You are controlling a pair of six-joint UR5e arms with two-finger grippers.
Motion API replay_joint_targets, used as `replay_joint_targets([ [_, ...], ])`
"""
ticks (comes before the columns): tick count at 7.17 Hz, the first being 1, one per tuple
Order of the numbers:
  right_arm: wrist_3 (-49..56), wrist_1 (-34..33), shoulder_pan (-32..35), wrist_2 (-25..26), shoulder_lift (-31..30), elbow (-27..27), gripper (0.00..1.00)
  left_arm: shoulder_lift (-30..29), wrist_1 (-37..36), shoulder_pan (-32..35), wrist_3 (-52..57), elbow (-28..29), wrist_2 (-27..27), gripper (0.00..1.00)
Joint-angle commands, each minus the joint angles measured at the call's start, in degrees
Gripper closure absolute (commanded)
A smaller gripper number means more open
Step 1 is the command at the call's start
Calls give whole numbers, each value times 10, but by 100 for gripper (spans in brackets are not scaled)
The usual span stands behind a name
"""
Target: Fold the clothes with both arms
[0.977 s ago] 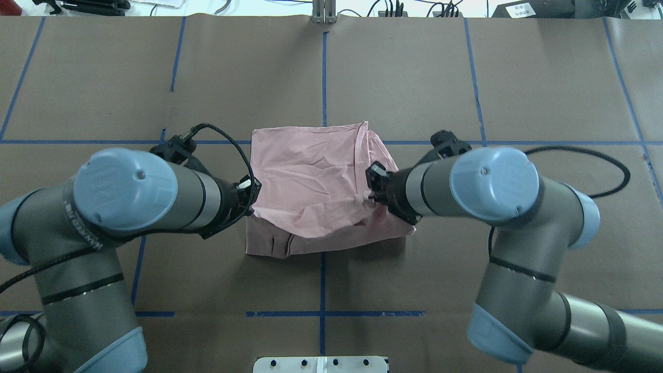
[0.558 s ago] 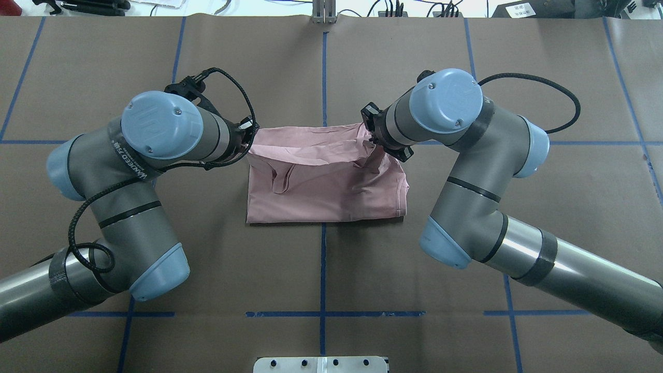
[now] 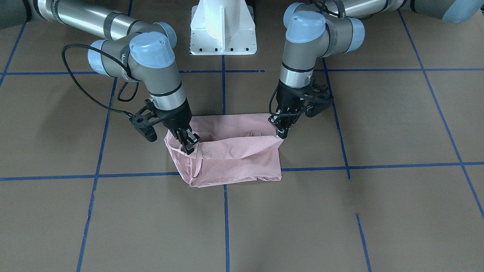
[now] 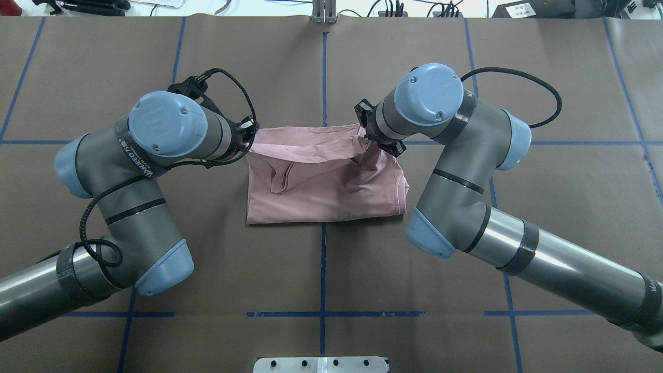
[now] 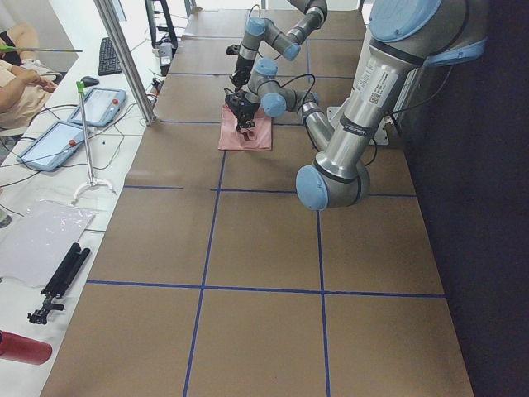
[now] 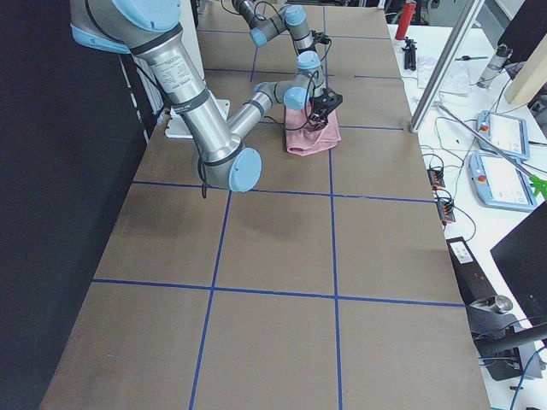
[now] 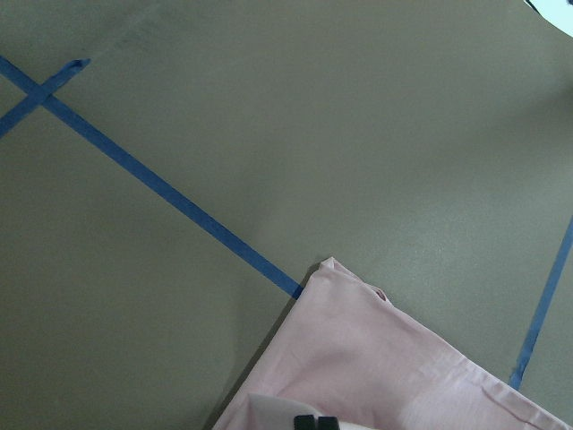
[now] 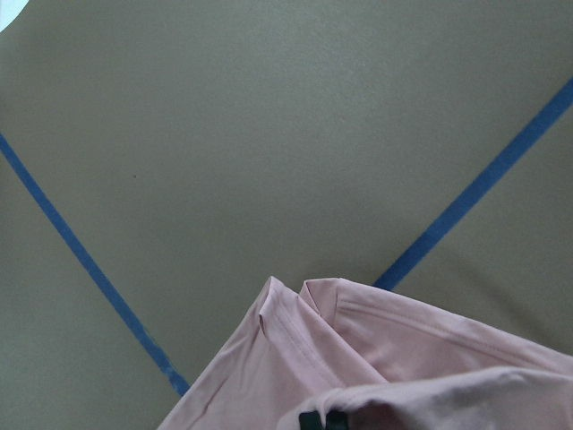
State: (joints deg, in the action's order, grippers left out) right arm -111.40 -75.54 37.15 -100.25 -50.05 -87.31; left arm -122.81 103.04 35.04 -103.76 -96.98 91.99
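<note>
**At the table's centre, a pink T-shirt (image 3: 234, 160) is held up by two corners**

Over a crossing of blue tape lines (image 4: 322, 274) the shirt lies doubled into a rough rectangle of thin, matte, soft knit. The half nearer the robot rests flat on the brown paper table cover (image 3: 340, 211), lightly creased. The near edge is raised over the cloth and sags in a shallow curve between two grip points, so the cloth hangs there like a slack pocket. From overhead a narrow looped fold shows on the flat part, and a stitched hem runs down the edge on the right arm's side.

The left gripper (image 3: 281, 130) points downward, its black fingers closed on one raised corner, where the fabric draws to a point. The right gripper (image 3: 188, 144) is clamped on the opposite raised corner, with cloth gathered and wrinkled around its tips. Each wrist camera sees pink fabric running up to the finger ends at the bottom of its frame. Below that, a squared, seam-stitched corner lies on the paper.

Both arms are smooth silver-grey tubes with rounded light blue caps, bent sharply at the elbow. A braided black cable (image 4: 233, 88) loops off each wrist. Between their roots stands the white pedestal base (image 3: 223, 26), flat-footed, with a row of dark bolt holes.
</note>
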Motion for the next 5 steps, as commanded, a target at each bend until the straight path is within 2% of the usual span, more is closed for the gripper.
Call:
replay_joint_targets([
  [1,126,92,23,1,71,188,1,-34,163,33,88,181,-13,64],
  [2,201,136,74,-62,70,218,0,-31,218,65,135,197,-11,26],
  [3,228,137,105,-131,68,218,0,-28,217,65,139,194,-7,0],
  [4,263,139,127,-171,61,215,0,-24,216,65,141,181,15,0],
  [5,277,142,149,-220,36,203,0,5,218,73,166,150,41,0],
])
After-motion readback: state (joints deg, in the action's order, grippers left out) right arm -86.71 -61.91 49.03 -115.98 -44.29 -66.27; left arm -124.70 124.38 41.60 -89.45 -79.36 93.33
